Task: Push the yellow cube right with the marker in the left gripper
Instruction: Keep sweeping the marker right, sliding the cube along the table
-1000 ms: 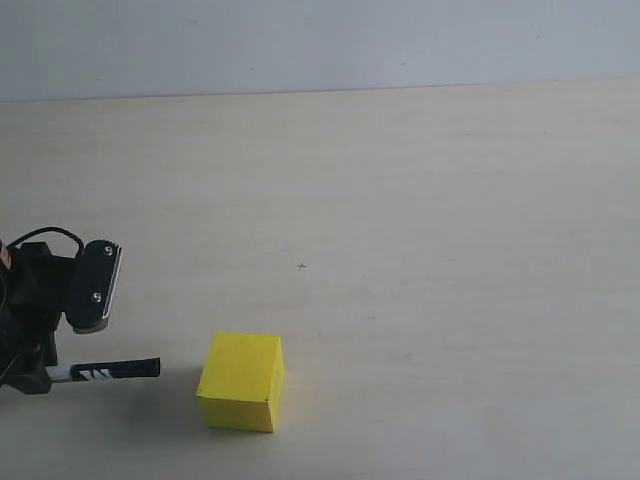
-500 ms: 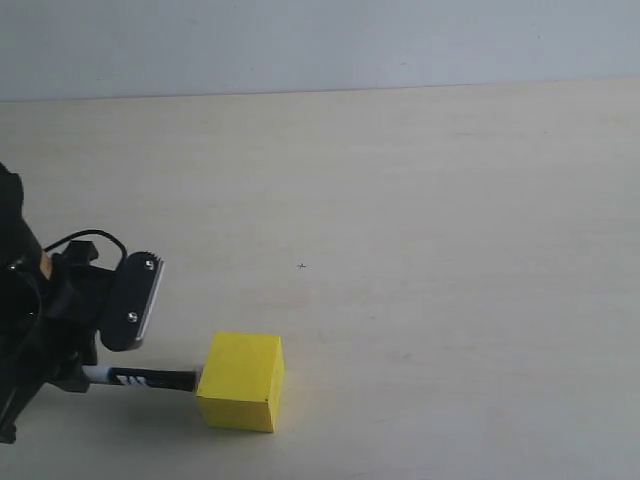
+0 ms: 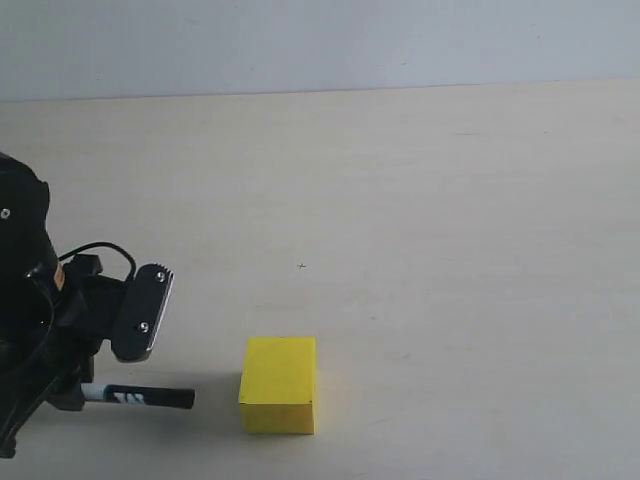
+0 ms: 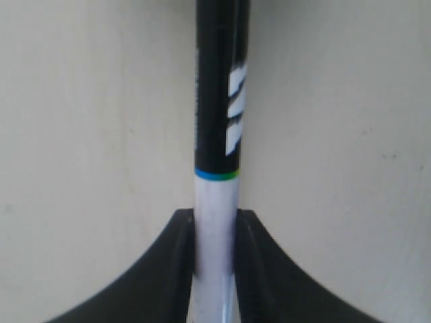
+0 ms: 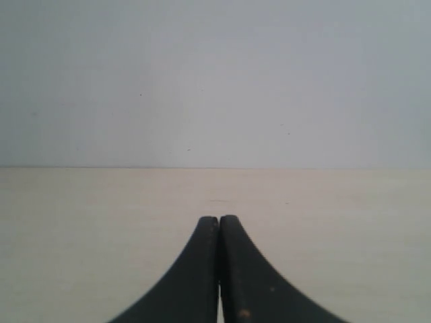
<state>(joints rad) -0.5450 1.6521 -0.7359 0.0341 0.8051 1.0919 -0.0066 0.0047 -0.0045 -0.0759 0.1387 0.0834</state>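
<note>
The yellow cube [image 3: 280, 385] sits on the pale tabletop near the front, left of centre. My left gripper [image 3: 95, 386] is at the far left, shut on the marker [image 3: 140, 397], which lies level and points right at the cube. A small gap separates the marker's black tip from the cube's left face. In the left wrist view the marker [image 4: 219, 101] shows its black half with white logo, and its white barrel is pinched between the fingers [image 4: 178, 259] of the left gripper [image 4: 215, 235]; the cube is out of that view. My right gripper [image 5: 219, 222] is shut on nothing, over bare table.
The light wooden table [image 3: 450, 250] stretches right of the cube and back to a grey wall [image 3: 320, 45]. The left arm's black body and cables [image 3: 25, 300] fill the lower left corner. The right arm is out of the exterior view.
The left gripper moved right, the marker tip met the cube and slid it right with a slight turn. Now the tip stands a little off the cube's left face.
</note>
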